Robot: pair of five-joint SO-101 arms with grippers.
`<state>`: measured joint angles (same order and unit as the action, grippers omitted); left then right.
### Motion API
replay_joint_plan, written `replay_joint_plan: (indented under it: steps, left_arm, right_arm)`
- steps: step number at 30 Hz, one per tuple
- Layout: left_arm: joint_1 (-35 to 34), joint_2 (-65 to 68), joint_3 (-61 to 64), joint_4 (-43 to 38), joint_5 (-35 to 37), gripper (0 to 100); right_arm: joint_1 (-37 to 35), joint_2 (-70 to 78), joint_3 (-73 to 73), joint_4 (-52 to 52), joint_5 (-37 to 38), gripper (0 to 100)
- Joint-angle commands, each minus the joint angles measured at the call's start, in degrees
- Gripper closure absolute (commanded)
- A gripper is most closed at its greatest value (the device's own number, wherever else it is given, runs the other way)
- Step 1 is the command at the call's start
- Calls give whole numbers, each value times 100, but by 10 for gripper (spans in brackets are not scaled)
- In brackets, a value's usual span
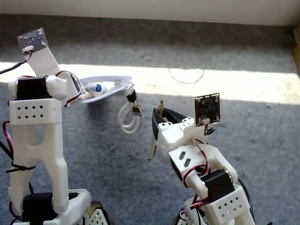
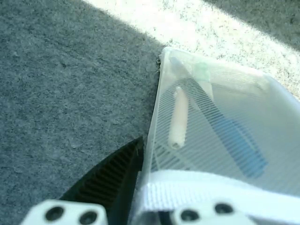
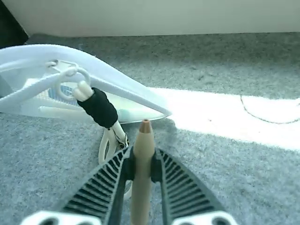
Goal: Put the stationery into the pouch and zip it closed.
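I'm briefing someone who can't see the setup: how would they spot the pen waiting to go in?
On the grey carpeted table, find the right arm's gripper, next to the translucent pouch. Clamped in it is the pen: a slim beige stick with a brownish tip, unlike the blue item and white stick inside the pouch.

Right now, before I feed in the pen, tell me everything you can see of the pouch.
The pouch is translucent white ribbed plastic, held by the left gripper clamped on one end. Its mouth gapes open toward the right gripper, whose pen is apart from it. A white stick and a blue item lie inside. A white cord loop trails from its zip pull onto the grey carpet.
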<state>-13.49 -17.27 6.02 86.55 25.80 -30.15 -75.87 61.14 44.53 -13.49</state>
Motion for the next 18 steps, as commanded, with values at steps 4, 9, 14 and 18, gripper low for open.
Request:
replay_joint_plan:
  steps: [4,9,14,18]
  left_arm:
    - [-84,110,48,-79,-62,965]
    - [-84,110,48,-79,-62,965]
    - [-84,110,48,-79,-62,965]
    - [-84,110,48,-79,-62,965]
  right_arm:
    - [13,-110,-664,-251,70,993]
    - [13,-92,-1182,-251,70,993]
    - [4,-84,-1701,-426,70,993]
    - [-321,-84,-1807,-1086,70,993]
